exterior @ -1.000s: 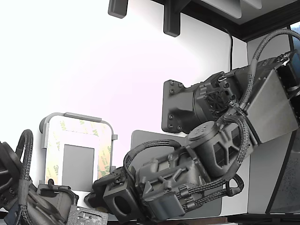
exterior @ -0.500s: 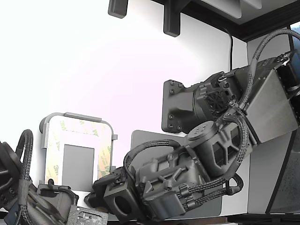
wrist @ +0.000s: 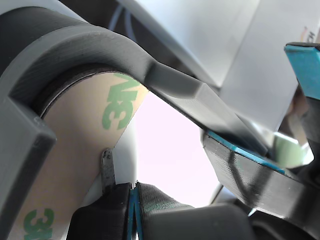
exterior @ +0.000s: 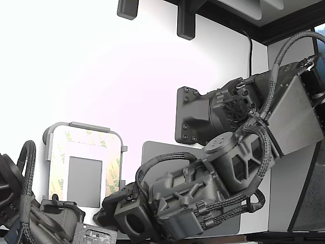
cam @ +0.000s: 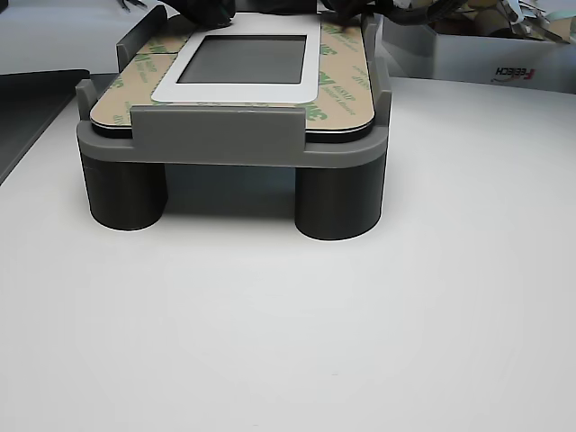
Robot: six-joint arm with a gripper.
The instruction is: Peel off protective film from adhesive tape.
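The light-grey tray (exterior: 84,125) lies at the exterior view's lower left. The protective film (exterior: 112,175), peach with green 3M logos, borders the tray's grey window (exterior: 85,174) and covers the adhesive tape, so the tape itself is hidden. In the other view the film (cam: 337,85) lies flat on the tray (cam: 216,135). My gripper (exterior: 104,216) is at the tray's near right corner. The wrist view shows its dark fingers with blue pads pressed together (wrist: 132,197), a thin metal tip (wrist: 106,170) touching the film's (wrist: 75,150) edge. I cannot tell whether film is pinched.
A second arm (exterior: 35,218) rests at the tray's lower left in the exterior view. A large grey mat (exterior: 157,150) lies under my arm. A black bracket (exterior: 190,117) stands behind. Boxes (cam: 504,54) sit at the back right in the other view.
My arm has shifted slightly toward the exterior view's right. The tray and the film on it look unchanged.
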